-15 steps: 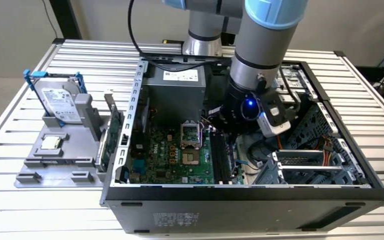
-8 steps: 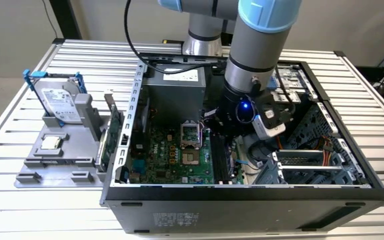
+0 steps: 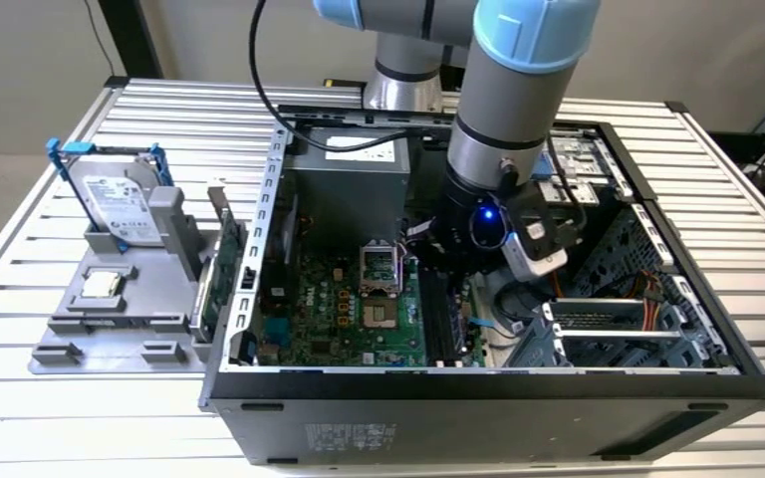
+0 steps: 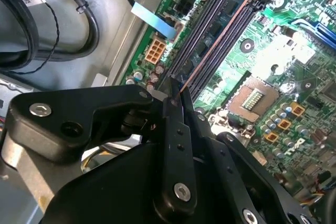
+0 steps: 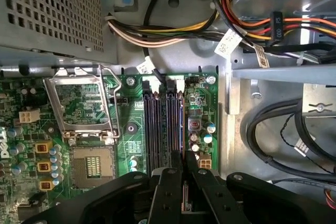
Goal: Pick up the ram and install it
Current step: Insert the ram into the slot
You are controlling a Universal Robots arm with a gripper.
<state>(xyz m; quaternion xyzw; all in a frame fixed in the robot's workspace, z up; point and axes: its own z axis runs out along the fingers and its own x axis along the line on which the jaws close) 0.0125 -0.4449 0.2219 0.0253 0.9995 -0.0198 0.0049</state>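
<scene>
Second wrist view: one gripper (image 4: 176, 95) clamped on one ram (image 4: 210, 51), edge-on over four memory slots (image 4: 207, 35).

One open case (image 3: 489, 383), one motherboard (image 3: 343, 309), one empty CPU socket (image 5: 92, 163), four memory slots (image 5: 164, 124), one hard drive (image 3: 117, 204), one grey holder (image 3: 104, 319), one arm (image 3: 509, 100), one ram (image 4: 210, 51)

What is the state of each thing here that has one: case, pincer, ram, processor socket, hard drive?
computer case: side open, inside exposed.
pincer: shut on the ram, above the memory slots.
ram: held edge-on, lined up along a slot; whether it is seated, cannot tell.
processor socket: cover lifted, empty.
hard drive: upright in the grey holder, outside the case.
</scene>
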